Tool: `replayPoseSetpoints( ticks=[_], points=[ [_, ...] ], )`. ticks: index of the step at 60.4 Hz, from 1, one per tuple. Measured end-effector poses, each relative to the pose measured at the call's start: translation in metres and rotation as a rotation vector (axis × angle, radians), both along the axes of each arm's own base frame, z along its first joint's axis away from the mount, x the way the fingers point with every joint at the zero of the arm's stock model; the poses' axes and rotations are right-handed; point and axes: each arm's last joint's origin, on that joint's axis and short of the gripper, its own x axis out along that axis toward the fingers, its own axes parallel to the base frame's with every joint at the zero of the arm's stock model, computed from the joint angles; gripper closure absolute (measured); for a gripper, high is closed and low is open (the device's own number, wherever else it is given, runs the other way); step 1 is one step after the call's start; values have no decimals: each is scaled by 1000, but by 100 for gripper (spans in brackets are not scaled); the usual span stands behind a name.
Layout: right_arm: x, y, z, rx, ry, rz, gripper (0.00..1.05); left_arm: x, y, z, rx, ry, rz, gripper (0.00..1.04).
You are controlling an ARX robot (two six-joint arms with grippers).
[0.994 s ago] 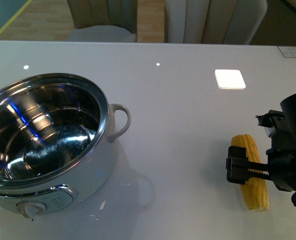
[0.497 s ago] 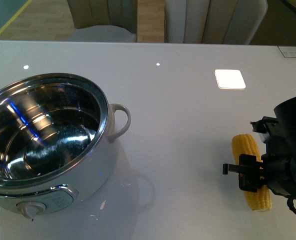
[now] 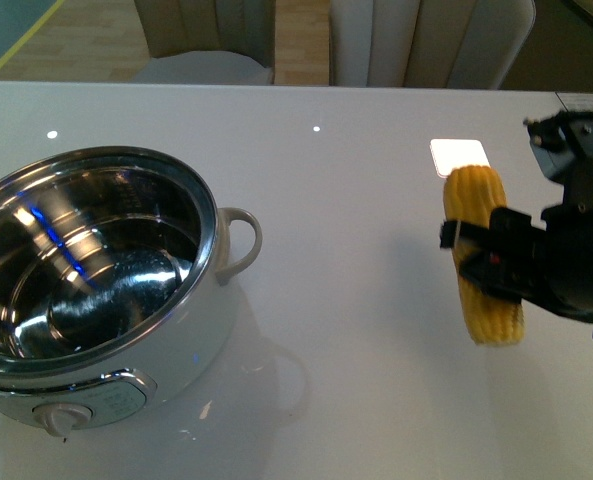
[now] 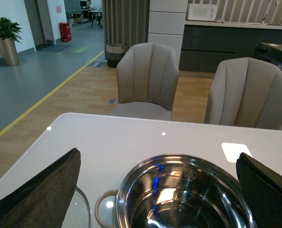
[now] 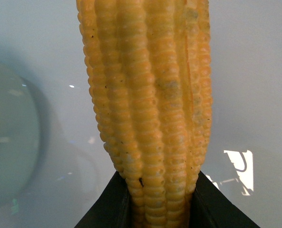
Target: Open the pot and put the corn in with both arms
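The white pot (image 3: 96, 300) stands open at the front left, its steel inside empty, with a loop handle (image 3: 241, 243) on its right side and a cream dial (image 3: 61, 417) in front. My right gripper (image 3: 491, 255) is shut on the yellow corn (image 3: 481, 255) and holds it in the air at the right, well clear of the pot. In the right wrist view the corn (image 5: 150, 104) stands between the two black fingers (image 5: 212, 206). My left gripper (image 4: 160, 190) is open, short of the pot (image 4: 183, 194) on its near side. The glass lid (image 4: 81, 211) lies beside the pot.
A flat white square (image 3: 458, 155) lies on the white table (image 3: 356, 180) behind the corn. Beige chairs (image 3: 426, 40) stand past the table's far edge.
My right gripper has closed on the corn and lifted it off the table, up and away from the front edge. The pot has not moved.
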Motion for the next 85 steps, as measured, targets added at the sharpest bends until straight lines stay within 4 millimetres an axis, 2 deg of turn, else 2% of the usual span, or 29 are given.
replayPoseSetpoints(
  ticks=[15, 23, 37, 46, 61, 85],
  points=[
    [21, 68, 46, 182, -62, 71, 85, 0, 0, 0, 0, 0, 0, 7],
    [35, 97, 57, 253, -59, 80, 85, 0, 0, 0, 0, 0, 0, 7],
    [54, 135, 56, 307, -13, 91, 86, 0, 0, 0, 0, 0, 0, 7],
    [58, 157, 52, 330, 17, 115, 87, 0, 0, 0, 0, 0, 0, 7],
    [50, 186, 39, 342, 70, 163, 88, 0, 0, 0, 0, 0, 0, 7],
    [32, 215, 21, 352, 152, 224, 89, 0, 0, 0, 0, 0, 0, 7]
  ],
)
